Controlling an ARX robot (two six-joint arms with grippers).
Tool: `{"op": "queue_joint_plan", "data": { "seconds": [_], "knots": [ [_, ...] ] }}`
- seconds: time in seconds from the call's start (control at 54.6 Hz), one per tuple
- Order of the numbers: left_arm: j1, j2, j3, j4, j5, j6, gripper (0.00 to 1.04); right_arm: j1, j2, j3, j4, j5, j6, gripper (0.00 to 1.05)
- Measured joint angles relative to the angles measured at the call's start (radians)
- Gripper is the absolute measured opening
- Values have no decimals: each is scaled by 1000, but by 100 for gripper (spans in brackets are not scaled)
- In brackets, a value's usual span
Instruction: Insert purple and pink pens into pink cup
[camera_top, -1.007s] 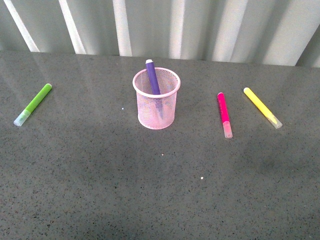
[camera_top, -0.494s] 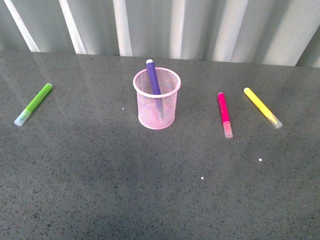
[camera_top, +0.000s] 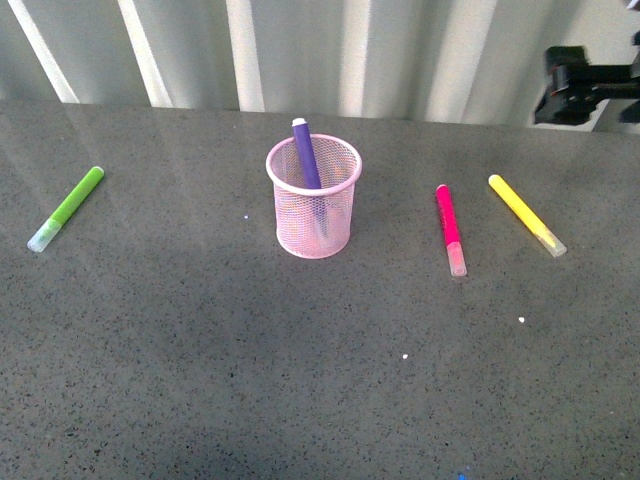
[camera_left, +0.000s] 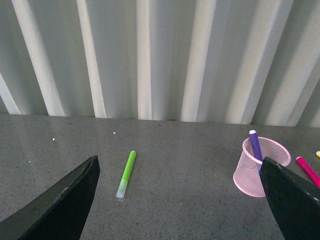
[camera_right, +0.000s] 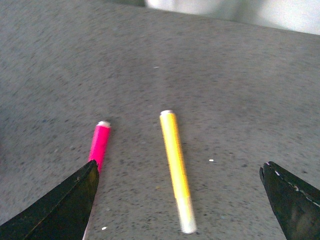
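Note:
The pink cup (camera_top: 313, 198) stands mid-table with the purple pen (camera_top: 305, 153) upright inside it; both also show in the left wrist view, cup (camera_left: 261, 167) and pen (camera_left: 255, 145). The pink pen (camera_top: 449, 229) lies flat on the table right of the cup, and shows in the right wrist view (camera_right: 99, 142) and the left wrist view (camera_left: 308, 170). My right gripper (camera_right: 180, 200) is open and empty above the pink pen and a yellow marker (camera_right: 176, 169). Part of the right arm (camera_top: 588, 82) shows at the far right. My left gripper (camera_left: 182, 200) is open and empty.
A lime-green marker (camera_top: 67, 208) lies at the far left, also in the left wrist view (camera_left: 126, 174). The yellow marker (camera_top: 526, 215) lies right of the pink pen. A corrugated white wall (camera_top: 330, 55) bounds the grey table (camera_top: 300, 370) at the back.
The right arm has come into the front view at the upper right. The pens, markers and cup have not moved.

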Motion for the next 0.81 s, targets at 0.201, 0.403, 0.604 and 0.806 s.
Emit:
{"op": "queue_joint_plan", "data": {
  "seconds": [0.201,0.403,0.604,0.806],
  "knots": [
    [0,0,0,0,0,0,98,57,72,0,-19,-13,-117,98],
    [0,0,0,0,0,0,98,70,136,1,-8,-42,-148,98],
    [0,0,0,0,0,0,98,98,174,22,13,-83,-153,98],
    [0,0,0,0,0,0,98,127,218,53,32,-91,-147,98]
  ]
}}
